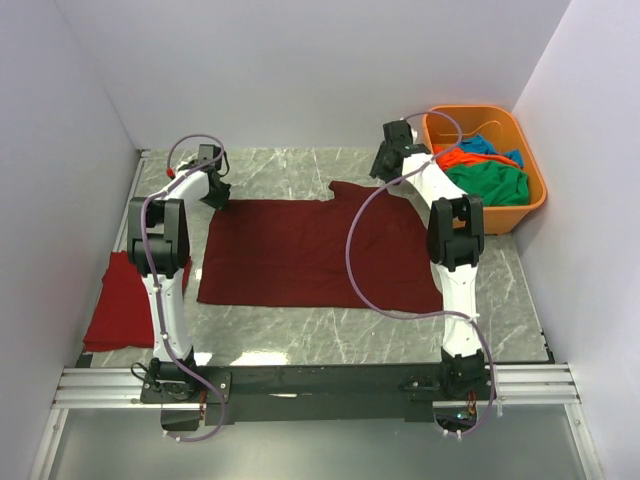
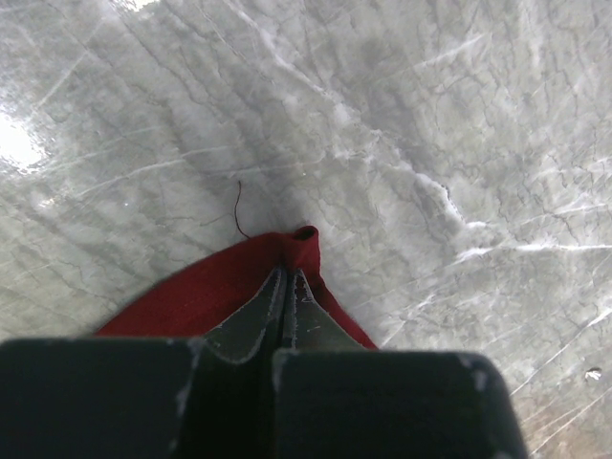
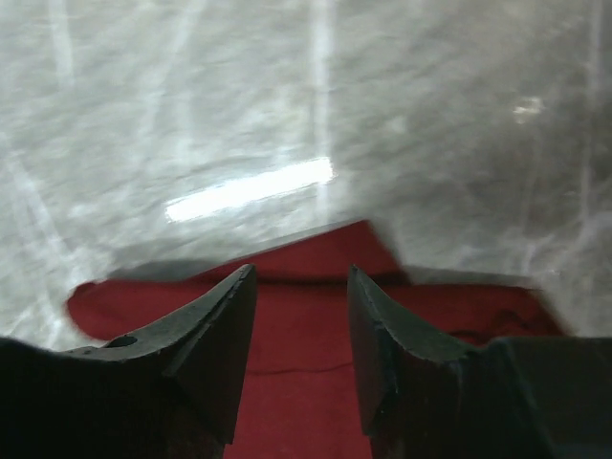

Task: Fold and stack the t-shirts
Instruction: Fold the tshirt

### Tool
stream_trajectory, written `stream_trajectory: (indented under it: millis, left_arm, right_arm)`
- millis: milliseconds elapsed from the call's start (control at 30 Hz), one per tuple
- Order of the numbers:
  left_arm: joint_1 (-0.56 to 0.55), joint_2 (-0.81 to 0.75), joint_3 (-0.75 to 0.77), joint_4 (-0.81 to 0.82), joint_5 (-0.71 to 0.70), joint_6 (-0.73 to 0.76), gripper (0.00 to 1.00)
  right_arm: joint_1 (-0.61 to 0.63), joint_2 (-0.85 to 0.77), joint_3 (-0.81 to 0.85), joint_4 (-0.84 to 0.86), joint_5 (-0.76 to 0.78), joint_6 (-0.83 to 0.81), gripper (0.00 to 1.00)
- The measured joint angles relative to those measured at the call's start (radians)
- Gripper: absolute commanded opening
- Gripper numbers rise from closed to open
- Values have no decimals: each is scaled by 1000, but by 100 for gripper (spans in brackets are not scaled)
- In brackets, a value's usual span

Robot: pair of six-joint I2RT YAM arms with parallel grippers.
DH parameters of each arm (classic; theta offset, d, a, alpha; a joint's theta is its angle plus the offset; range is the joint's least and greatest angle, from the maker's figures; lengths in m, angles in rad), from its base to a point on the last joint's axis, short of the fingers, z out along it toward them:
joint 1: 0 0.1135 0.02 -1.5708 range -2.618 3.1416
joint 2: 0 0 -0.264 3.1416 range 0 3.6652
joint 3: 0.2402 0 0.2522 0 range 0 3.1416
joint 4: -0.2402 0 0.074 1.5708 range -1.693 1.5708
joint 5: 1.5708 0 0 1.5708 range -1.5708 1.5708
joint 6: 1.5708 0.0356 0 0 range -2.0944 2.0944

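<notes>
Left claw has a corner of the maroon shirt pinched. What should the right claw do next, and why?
Probably lower the right claw and close it on the maroon shirt edge beneath it. Its jaws stand open over the cloth, holding nothing, while the left claw is shut on the far left corner; folding likely needs both sides held.

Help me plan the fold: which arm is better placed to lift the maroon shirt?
Probably left. The left gripper is shut on the maroon shirt; the right gripper is open, holding nothing.

Maroon t-shirt (image 1: pixel 310 250): spread flat, centre. Red t-shirt (image 1: pixel 120 302): folded, near left. Green t-shirt (image 1: pixel 490 183), orange t-shirt (image 1: pixel 460 158), blue t-shirt (image 1: pixel 488 146): crumpled together, far right.
</notes>
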State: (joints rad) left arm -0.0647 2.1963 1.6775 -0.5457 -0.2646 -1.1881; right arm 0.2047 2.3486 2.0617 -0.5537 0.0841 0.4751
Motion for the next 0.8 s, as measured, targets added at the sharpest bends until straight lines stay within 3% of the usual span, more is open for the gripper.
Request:
stream_trajectory:
  millis: [800]
  left_arm:
    - [5,0,-1,10,36,23,1]
  right_arm:
    - [-35,142,115,-83,34,70,35]
